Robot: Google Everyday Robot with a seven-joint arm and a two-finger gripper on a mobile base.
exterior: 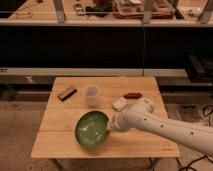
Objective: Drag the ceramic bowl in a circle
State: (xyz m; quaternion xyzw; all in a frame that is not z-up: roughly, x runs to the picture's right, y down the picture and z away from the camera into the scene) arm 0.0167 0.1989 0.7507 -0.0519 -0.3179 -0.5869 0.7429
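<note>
The ceramic bowl, wide, green and glazed, is held up over the front middle of the wooden table and looks tipped slightly toward the left. My white arm reaches in from the lower right. The gripper is at the bowl's right rim, shut on that edge.
A translucent plastic cup stands just behind the bowl. A dark brown bar lies at the back left, a pale packet and a reddish-brown item lie at the back right. Dark shelving runs behind the table.
</note>
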